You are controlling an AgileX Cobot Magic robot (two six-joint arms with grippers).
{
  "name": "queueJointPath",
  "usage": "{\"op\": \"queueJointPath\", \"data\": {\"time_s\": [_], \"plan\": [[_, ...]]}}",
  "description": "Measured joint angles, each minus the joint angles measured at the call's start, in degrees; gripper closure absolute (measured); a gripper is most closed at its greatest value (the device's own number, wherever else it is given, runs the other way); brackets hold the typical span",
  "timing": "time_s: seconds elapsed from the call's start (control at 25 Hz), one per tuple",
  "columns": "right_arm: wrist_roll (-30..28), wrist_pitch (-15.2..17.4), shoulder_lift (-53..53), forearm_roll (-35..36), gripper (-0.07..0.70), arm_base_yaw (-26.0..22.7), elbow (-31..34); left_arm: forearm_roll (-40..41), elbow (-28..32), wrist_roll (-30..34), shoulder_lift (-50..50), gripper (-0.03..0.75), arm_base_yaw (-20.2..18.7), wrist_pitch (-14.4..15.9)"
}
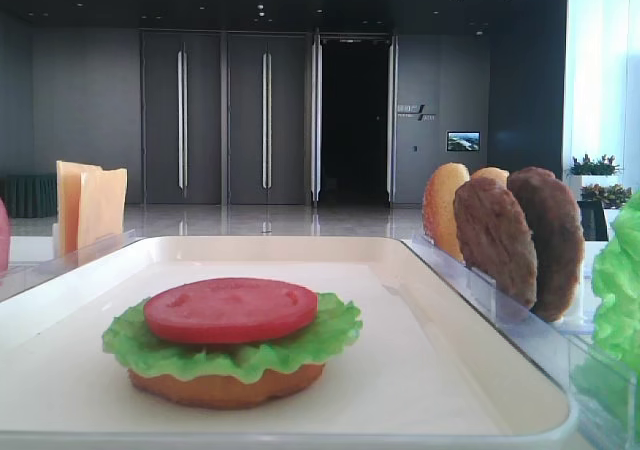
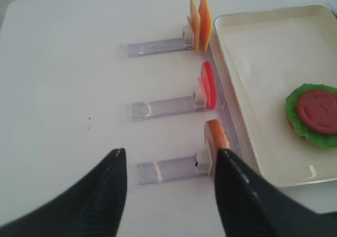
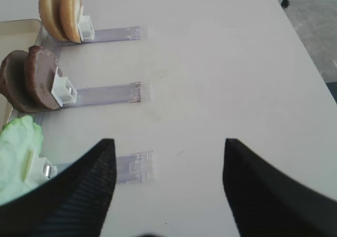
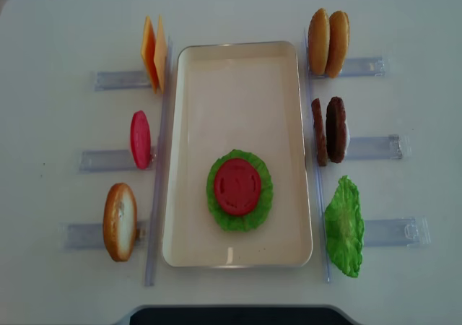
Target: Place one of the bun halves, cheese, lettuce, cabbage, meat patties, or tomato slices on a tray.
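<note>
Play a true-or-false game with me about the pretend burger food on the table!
1. A tomato slice lies on top of the lettuce in the tray. True.
2. The two meat patties are lying flat in the tray. False: they stand on edge in a clear holder to the right of the tray.
3. The cheese stands left of the tray, near its far corner. True.
4. There is no bread under the stack in the tray. False: an orange bun half sits under the lettuce.
5. The right gripper is holding a bun. False: it is open and holds nothing, above the bare table.
</note>
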Motion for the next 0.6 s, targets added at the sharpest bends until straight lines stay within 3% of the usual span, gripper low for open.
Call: {"op": "queueJointPath", "data": {"time_s": [0.24,0.6], "plan": [[0.0,0.0,0.0,0.0,0.208,0.0,0.0,0.0,10.9,0.2,-11.8,0.323,0.0,-3.3],[0.0,0.0,0.0,0.0,0.208,0.0,0.0,-0.5,19.4,0.2,-18.5,0.324,0.0,-3.7]]}}
